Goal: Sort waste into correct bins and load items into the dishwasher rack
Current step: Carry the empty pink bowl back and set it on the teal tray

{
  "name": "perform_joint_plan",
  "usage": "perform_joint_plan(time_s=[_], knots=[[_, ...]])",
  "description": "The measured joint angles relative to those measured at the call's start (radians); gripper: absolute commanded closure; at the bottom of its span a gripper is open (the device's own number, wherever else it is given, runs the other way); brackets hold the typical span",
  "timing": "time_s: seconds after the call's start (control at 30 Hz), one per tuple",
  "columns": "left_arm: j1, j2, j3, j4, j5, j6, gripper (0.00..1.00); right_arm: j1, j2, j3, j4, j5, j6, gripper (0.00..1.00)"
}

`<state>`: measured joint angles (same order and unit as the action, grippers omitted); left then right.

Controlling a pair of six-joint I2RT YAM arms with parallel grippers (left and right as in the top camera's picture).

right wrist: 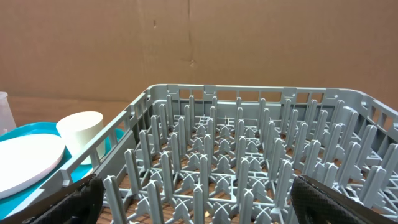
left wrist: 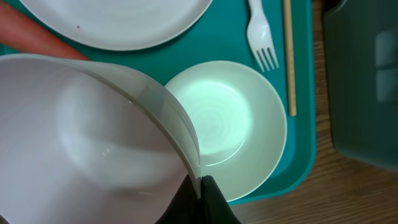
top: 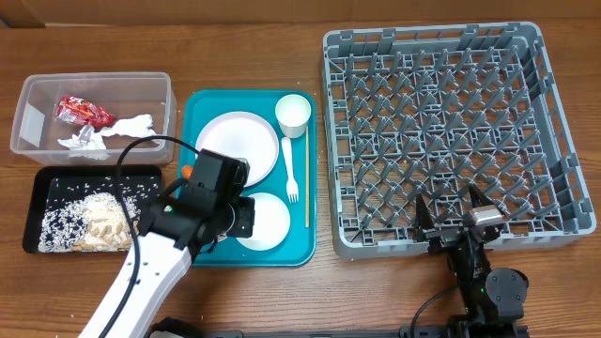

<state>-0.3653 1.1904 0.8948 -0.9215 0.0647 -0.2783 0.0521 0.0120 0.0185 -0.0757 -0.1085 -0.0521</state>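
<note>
The left gripper [left wrist: 200, 186] hangs over the teal tray [top: 199, 103], jaws clamped on the rim of a tilted white bowl [left wrist: 93, 143]. A 2nd bowl [left wrist: 224, 124] lies flat on the tray's near right, near the plate [top: 235, 141], cup [top: 293, 115], fork [top: 291, 169] and chopstick [top: 306, 178]. A carrot [top: 188, 172] shows at the plate's left. Far left on the table, the clear tub [top: 28, 122] holds the red wrapper [top: 83, 111] and napkin [top: 113, 131]; rice [top: 80, 216] lies in the black tray [top: 56, 174]. The right gripper [top: 453, 208] sits at the grey rack's [top: 423, 36] near edge, jaws apart.
</note>
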Motion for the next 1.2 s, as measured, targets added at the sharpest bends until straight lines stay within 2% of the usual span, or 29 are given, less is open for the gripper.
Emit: perform_joint_plan(time_s=[0.3, 0.87, 1.2], knots=[[-0.002, 0.058, 0.000, -0.068, -0.076, 0.000, 0.96, 0.000, 0.000, 0.000, 0.000, 0.000, 0.000, 0.00], [-0.002, 0.195, 0.001, -0.074, -0.076, 0.000, 0.96, 0.000, 0.000, 0.000, 0.000, 0.000, 0.000, 0.00], [-0.002, 0.201, 0.001, -0.061, -0.076, 0.000, 0.96, 0.000, 0.000, 0.000, 0.000, 0.000, 0.000, 0.00]])
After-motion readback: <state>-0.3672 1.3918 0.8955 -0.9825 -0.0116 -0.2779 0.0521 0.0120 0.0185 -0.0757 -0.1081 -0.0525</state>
